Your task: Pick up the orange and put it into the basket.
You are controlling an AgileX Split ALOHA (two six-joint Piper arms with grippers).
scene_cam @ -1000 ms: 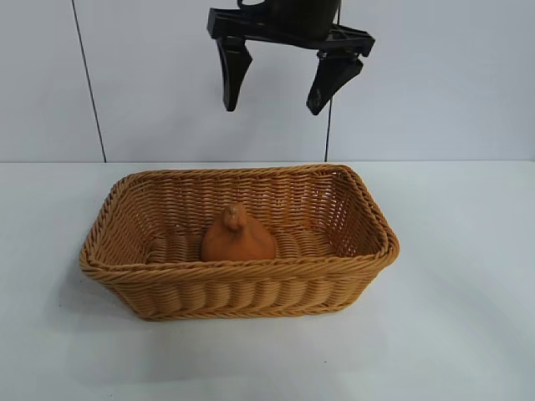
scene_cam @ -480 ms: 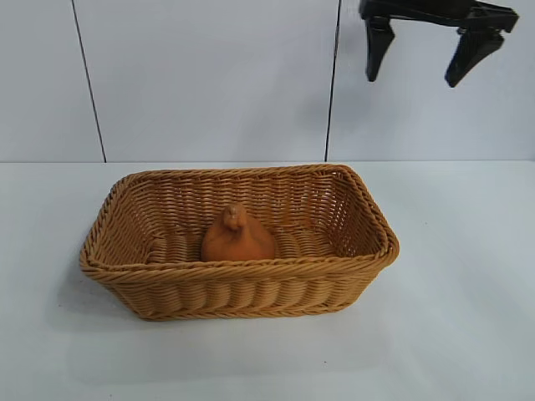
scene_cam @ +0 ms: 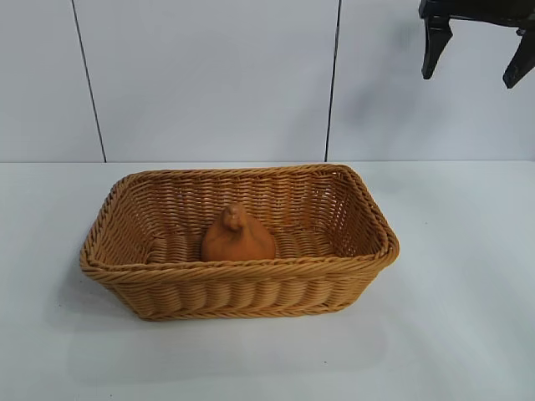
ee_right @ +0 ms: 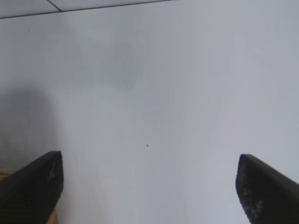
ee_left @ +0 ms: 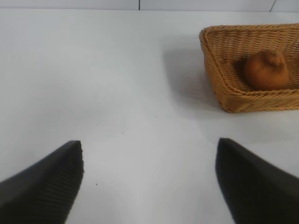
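Since half a second earlier, our right tool point(scene_cam: 476, 54) had drifted farther toward the exterior view's upper right, its 2 fingers spread wide and holding nothing. We judged it was clearing away, because the orange point(scene_cam: 237, 236) already sat upright on the floor of the wicker basket point(scene_cam: 125, 271), near the front wall. Our left tool point(ee_left: 149, 179) hung over the bare tabletop point(ee_left: 103, 84), well apart from the basket, also spread and empty, apparently parked since it had no job.
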